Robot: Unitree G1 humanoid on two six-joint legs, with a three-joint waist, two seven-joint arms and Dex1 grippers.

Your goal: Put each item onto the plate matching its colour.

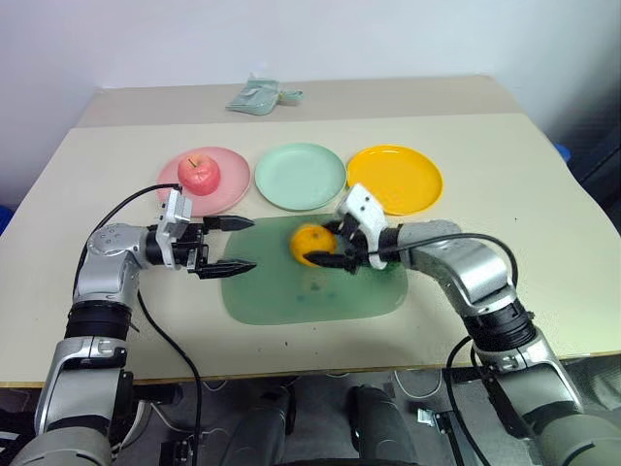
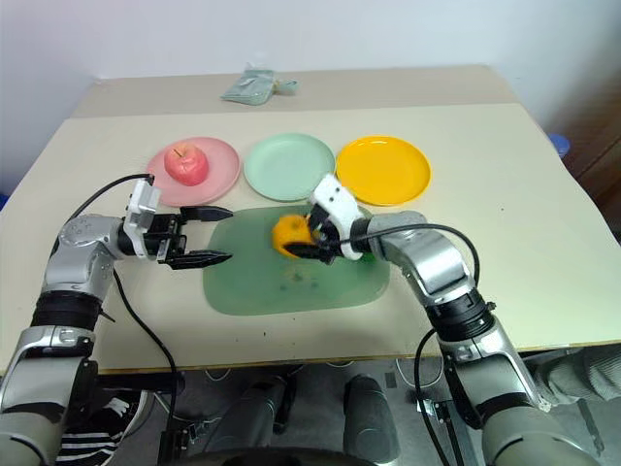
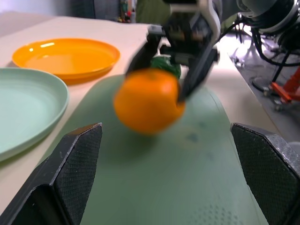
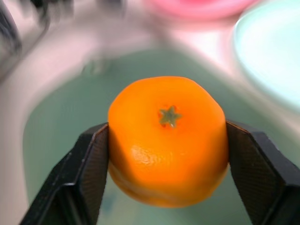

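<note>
My right gripper [image 1: 325, 245] is shut on the orange [image 1: 309, 243], one black finger on each side of it [image 4: 168, 140], over the green cutting board [image 1: 310, 291]. A dark green bumpy ball [image 3: 166, 65] peeks out behind the orange, close to the right gripper. The red-pink apple [image 1: 199, 174] sits on the pink plate [image 1: 233, 189]. To its right lie the bare mint green plate [image 1: 301, 176] and the bare yellow-orange plate [image 1: 395, 179]. At the board's left edge my left gripper [image 1: 250, 244] is open, pointing at the orange, with nothing between its fingers.
A crumpled pale green cloth [image 1: 260, 96] lies at the back of the beige table [image 1: 505, 175]. The three plates stand in a row just behind the cutting board. Black cables hang from both arms near the table's front edge.
</note>
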